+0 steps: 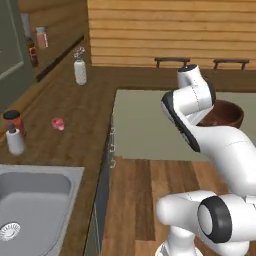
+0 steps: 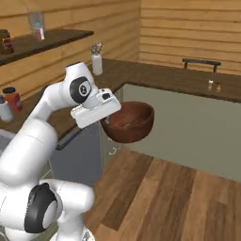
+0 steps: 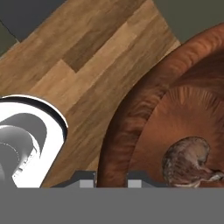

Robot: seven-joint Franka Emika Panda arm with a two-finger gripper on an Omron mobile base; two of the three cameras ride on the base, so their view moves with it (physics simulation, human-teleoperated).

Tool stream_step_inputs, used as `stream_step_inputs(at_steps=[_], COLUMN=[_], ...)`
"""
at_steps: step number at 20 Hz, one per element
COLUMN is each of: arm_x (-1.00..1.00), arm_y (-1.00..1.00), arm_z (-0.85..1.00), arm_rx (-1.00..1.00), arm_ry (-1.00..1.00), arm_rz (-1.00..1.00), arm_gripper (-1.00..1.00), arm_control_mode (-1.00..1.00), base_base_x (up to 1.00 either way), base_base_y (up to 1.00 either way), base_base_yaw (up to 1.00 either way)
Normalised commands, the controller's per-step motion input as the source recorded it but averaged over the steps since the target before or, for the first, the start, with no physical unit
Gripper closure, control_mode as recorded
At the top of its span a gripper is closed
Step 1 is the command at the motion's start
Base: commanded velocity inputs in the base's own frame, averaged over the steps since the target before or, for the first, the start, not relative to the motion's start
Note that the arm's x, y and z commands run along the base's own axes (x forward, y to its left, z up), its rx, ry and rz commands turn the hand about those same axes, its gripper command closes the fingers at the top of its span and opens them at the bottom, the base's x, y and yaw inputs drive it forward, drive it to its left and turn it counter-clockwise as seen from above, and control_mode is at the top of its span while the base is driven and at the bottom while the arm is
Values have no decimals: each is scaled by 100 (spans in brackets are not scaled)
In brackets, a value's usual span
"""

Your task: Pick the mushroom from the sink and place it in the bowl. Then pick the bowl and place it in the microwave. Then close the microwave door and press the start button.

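The dark brown bowl hangs in the air over the wooden floor, clear of the counters, with my gripper shut on its near rim. In the hand view the rim of the bowl runs down between my two finger tips, where the gripper clamps it. The mushroom, brown and speckled, lies on the bowl's inner floor. From the left base view the bowl peeks out behind my forearm. The grey sink lies at lower left, its basin bare apart from the drain. The microwave and its door are out of view.
On the wooden counter stand a white bottle, a black-lidded red jar, a white dispenser and a small pink thing. A grey-green cabinet run closes off the far side of the open floor.
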Motion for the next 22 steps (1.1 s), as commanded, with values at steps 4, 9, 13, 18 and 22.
stream_step_inputs(at_steps=[4, 9, 13, 18, 22], arm_x=[0, 0, 0, 0, 0], arm_y=[0, 0, 0, 0, 0], arm_z=[0, 0, 0, 0, 0], arm_rx=[0, 0, 0, 0, 0], arm_ry=[0, 0, 0, 0, 0], arm_rz=[0, 0, 0, 0, 0], arm_gripper=[100, 100, 100, 100, 100], arm_control_mode=[100, 100, 100, 100, 100], base_base_x=[0, 3, 31, 55, 89], base_base_y=[0, 0, -18, -39, -28], base_base_yaw=[-100, -100, -91, -80, -67])
